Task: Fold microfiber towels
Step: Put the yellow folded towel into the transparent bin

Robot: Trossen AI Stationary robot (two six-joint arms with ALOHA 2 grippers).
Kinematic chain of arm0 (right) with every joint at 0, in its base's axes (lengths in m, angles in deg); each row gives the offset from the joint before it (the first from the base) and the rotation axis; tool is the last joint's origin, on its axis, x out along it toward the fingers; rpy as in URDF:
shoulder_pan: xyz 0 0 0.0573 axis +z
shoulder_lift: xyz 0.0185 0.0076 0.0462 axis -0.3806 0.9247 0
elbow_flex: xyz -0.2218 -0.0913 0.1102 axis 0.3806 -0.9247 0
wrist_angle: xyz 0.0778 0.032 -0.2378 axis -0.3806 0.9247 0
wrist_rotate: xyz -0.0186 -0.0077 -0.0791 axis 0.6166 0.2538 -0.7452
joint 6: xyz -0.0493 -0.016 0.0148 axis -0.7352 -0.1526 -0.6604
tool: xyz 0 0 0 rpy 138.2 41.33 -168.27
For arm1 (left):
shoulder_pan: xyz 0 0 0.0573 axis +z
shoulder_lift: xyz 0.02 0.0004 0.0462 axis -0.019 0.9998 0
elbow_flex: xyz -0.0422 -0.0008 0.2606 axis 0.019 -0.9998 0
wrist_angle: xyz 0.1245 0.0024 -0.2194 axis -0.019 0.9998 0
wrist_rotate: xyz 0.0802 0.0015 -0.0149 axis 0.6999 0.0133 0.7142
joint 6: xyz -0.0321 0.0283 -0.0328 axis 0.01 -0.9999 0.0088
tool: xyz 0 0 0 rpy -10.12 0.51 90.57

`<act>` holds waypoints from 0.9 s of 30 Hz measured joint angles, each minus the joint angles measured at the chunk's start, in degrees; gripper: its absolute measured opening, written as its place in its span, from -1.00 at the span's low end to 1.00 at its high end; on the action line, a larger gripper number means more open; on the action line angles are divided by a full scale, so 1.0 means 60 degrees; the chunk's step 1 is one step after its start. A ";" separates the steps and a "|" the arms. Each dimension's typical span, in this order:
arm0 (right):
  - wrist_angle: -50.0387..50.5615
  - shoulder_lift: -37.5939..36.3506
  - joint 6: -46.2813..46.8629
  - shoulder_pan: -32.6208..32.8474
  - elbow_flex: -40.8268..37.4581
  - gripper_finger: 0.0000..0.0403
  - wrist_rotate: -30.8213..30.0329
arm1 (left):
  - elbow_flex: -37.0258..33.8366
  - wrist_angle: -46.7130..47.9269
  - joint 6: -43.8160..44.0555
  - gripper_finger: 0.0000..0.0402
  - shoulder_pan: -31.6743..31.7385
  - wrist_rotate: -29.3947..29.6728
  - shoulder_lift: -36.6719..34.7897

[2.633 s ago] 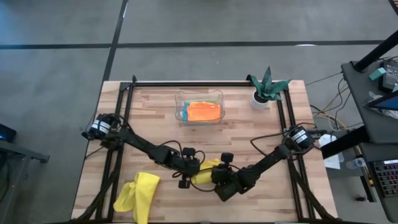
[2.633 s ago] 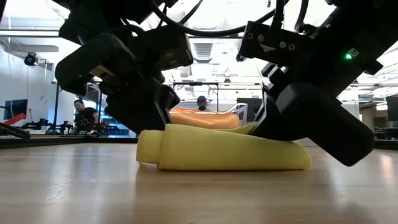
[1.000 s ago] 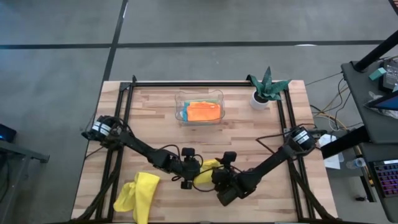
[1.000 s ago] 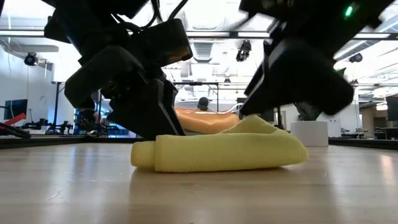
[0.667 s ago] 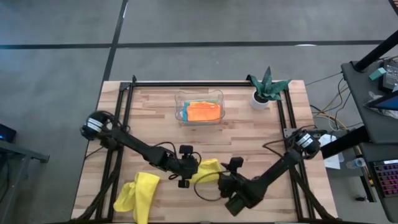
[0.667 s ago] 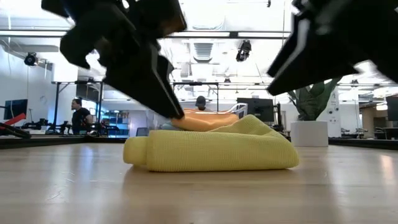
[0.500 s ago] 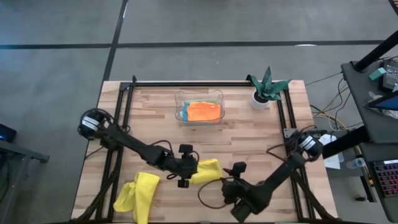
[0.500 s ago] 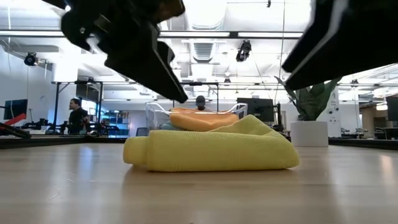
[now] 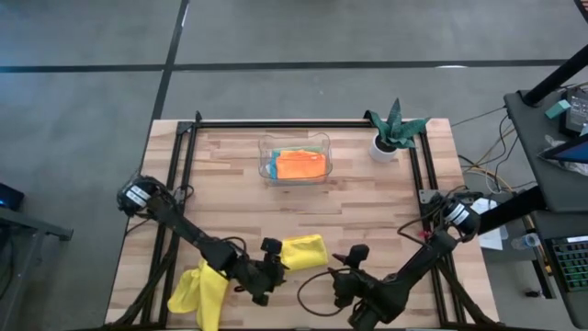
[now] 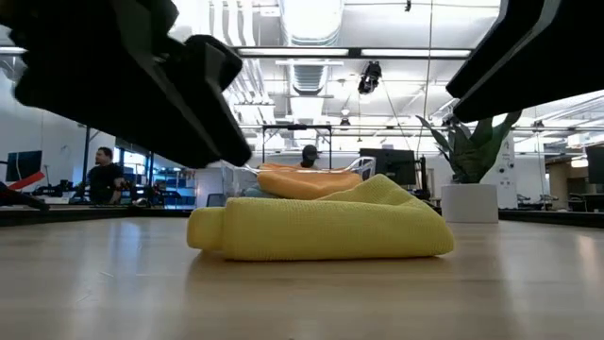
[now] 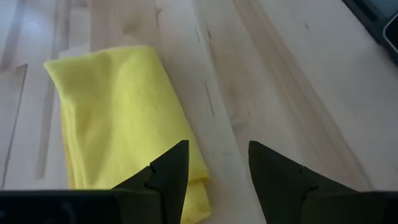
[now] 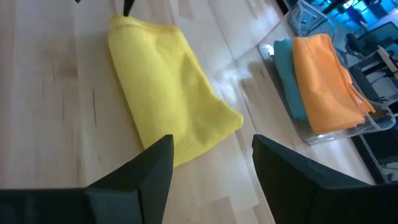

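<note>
A folded bright yellow microfiber towel (image 9: 304, 250) lies flat on the wooden table near its front edge, also seen as a thick pad in the low view (image 10: 321, 231). My left gripper (image 11: 214, 171) hovers open just near-left of it, one finger over the towel's near corner (image 11: 186, 186). My right gripper (image 12: 211, 165) hovers open on the near-right side of this towel (image 12: 168, 112). Neither touches it. A second yellow towel (image 9: 198, 289) lies crumpled at the near left, partly under my left arm.
A clear plastic tray (image 9: 266, 147) at the far middle holds a folded orange towel (image 9: 301, 165) on a turquoise one (image 12: 287, 74). A small plant in a white pot (image 9: 393, 131) stands at the far right. Bare wood lies between the tray and the folded towel.
Both grippers have drawn back from the folded yellow towel toward the table's near edge and risen, the right also going rightward. The towel has settled slightly and stays folded on the table where it was.
</note>
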 joint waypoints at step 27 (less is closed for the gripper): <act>0.0023 0.0011 -0.0127 -0.0047 -0.0017 -0.05 0.0002 | 0.1278 0.0747 -0.0694 0.48 0.0111 0.1916 0.1568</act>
